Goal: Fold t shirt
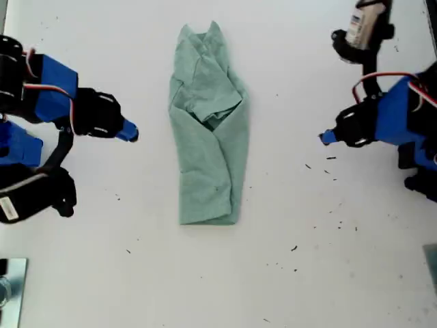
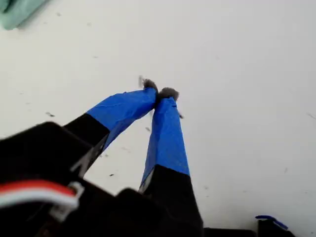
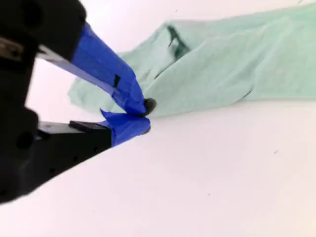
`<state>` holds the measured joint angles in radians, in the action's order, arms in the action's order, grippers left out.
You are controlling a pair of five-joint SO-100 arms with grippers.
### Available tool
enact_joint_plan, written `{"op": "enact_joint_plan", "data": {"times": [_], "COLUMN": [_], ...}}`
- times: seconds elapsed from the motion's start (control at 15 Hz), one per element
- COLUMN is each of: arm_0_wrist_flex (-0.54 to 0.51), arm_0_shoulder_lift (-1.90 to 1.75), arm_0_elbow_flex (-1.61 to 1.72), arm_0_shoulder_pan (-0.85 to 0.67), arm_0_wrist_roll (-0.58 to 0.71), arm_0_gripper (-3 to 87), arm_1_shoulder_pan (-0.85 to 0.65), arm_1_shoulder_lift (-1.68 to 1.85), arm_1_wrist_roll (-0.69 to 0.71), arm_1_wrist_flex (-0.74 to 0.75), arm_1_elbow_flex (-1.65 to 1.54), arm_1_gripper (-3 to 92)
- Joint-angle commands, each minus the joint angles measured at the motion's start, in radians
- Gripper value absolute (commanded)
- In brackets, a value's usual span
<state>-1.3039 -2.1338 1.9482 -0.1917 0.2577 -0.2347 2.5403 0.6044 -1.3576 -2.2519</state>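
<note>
Shirt: long loose strip, sleeves folded in.
Claws: both closed, empty, beside it.
Risk: a shallow pinch drags layers, undoing folds.

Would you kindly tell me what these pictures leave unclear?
T shirt: inner layers hidden by its own folds, exterior view.
First wrist view: the edge cuts off all but its corner.
Arm label, exterior view: too blurred to read.
Object, exterior view's lower left corner: cut off by the edge.
</note>
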Motion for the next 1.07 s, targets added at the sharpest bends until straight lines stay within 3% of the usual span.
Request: {"op": "enact_joint_plan", "data": {"times": [0.0,0.07,0.13,0.2,0.27,0.53,0.8,0.93,1.0], "arm_0_wrist_flex": [-0.153,-0.183,-0.215,-0.216,-0.216,-0.190,-0.071,-0.077,-0.083], "arm_0_shoulder_lift": [0.276,0.367,0.443,0.476,0.502,0.653,0.945,1.127,1.177], "arm_0_elbow_flex": [-0.555,-0.650,-0.723,-0.735,-0.735,-0.735,-0.773,-0.884,-0.914], "arm_0_shoulder_pan": [0.126,0.161,0.186,0.198,0.199,0.179,0.170,0.178,0.184], "arm_0_wrist_roll": [0.012,0.028,0.038,0.046,0.044,0.052,0.048,0.032,0.028], "arm_0_gripper": [0.7,24.2,33.0,34.1,34.1,35.0,36.3,31.9,22.0], "arm_1_shoulder_pan": [0.143,0.178,0.201,0.225,0.236,0.270,0.278,0.288,0.299], "arm_1_shoulder_lift": [-0.430,-0.543,-0.644,-0.729,-0.781,-0.992,-1.204,-1.319,-1.374], "arm_1_wrist_roll": [-0.028,-0.051,-0.057,-0.057,-0.084,-0.150,-0.207,-0.236,-0.249], "arm_1_wrist_flex": [-0.138,-0.161,-0.189,-0.204,-0.212,-0.176,-0.118,-0.103,-0.094], "arm_1_elbow_flex": [0.733,0.894,1.022,1.121,1.167,1.276,1.298,1.298,1.312], "arm_1_gripper": [2.8,17.4,34.9,34.6,26.8,31.3,29.5,29.4,26.9]}}
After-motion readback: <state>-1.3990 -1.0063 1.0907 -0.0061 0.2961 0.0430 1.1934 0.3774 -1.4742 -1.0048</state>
